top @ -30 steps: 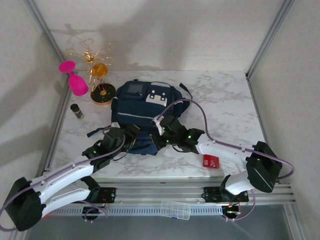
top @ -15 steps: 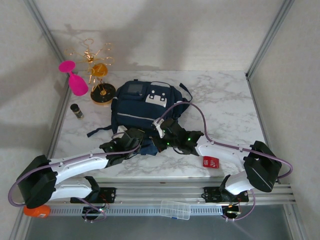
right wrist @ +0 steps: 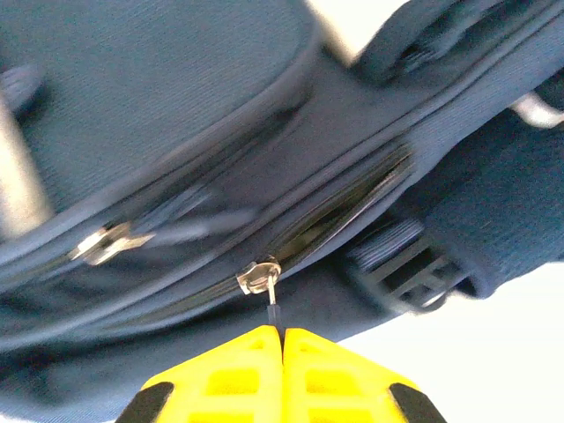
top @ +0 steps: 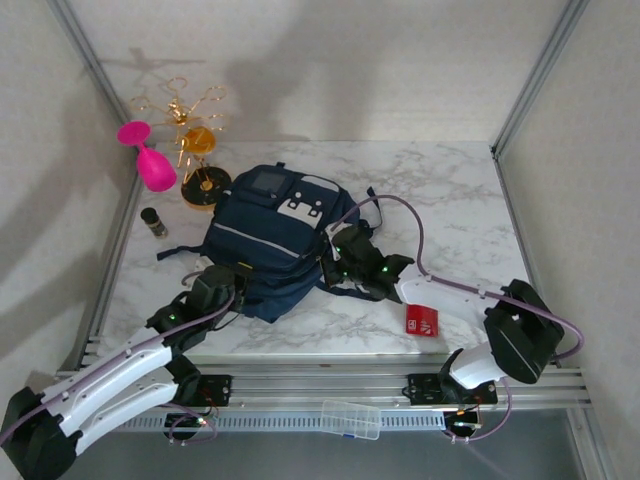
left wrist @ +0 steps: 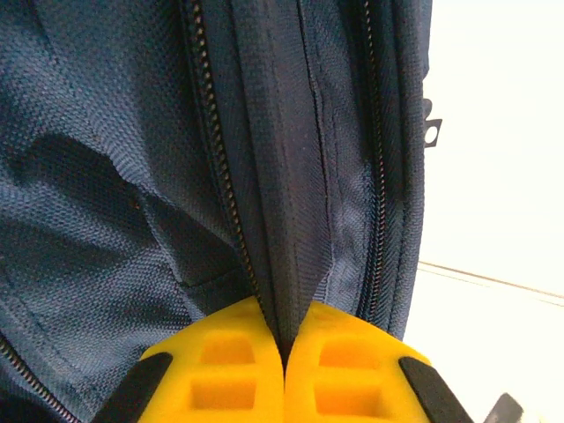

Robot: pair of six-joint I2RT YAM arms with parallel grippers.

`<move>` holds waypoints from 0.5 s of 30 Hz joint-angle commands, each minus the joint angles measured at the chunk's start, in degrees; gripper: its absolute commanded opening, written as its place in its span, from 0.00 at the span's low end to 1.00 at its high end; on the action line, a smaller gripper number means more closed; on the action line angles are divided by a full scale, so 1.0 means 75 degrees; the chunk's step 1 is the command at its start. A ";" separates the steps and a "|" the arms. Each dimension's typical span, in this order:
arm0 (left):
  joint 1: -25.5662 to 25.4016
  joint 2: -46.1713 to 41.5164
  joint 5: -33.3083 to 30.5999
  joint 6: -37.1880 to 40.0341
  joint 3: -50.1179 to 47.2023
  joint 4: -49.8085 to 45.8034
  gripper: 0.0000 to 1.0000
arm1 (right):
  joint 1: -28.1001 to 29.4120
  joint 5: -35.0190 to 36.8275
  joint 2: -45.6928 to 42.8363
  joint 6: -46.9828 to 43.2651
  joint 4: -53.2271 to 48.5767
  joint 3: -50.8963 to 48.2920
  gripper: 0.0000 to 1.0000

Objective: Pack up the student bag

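Student bag (top: 270, 240) lying flat on the marble table (top: 460, 200), left fingers (left wrist: 220, 370) pinched shut on a fabric seam (left wrist: 291, 220) at the bag's near edge, right fingers (right wrist: 344, 374) clamped on a zipper pull (right wrist: 261, 280) at the bag's right side

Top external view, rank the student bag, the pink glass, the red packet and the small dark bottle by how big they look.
1. student bag, by far.
2. pink glass.
3. red packet.
4. small dark bottle.
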 commanded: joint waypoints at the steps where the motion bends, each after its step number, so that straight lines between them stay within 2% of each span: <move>1: 0.0497 -0.0296 -0.0679 0.0663 -0.0114 -0.0641 0.00 | -0.0784 0.1325 0.0669 0.0348 -0.0465 0.0383 0.00; 5: 0.0733 -0.0019 -0.0177 0.0997 -0.0045 -0.0403 0.00 | -0.0876 0.1273 0.1080 0.0274 -0.0349 0.0992 0.00; 9: 0.0822 0.0311 0.0102 0.1433 0.0138 -0.0214 0.00 | -0.0823 -0.0034 0.0642 -0.0023 -0.0329 0.0990 0.00; 10: 0.0833 0.0388 0.0167 0.1603 0.0208 -0.0147 0.03 | -0.0827 -0.0285 0.0434 -0.0037 -0.0307 0.0874 0.00; 11: 0.0845 0.0473 0.0222 0.1745 0.0298 -0.0187 0.14 | -0.0843 -0.0525 0.0252 -0.0034 -0.0343 0.0784 0.14; 13: 0.0846 0.0600 0.0336 0.2146 0.0462 -0.0293 0.38 | -0.0899 -0.0828 0.0086 -0.0018 -0.0594 0.0809 0.33; 15: 0.0875 0.0667 0.0164 0.2505 0.0671 -0.0800 0.42 | -0.0950 -0.0991 0.0069 0.0179 -0.0891 0.1025 0.43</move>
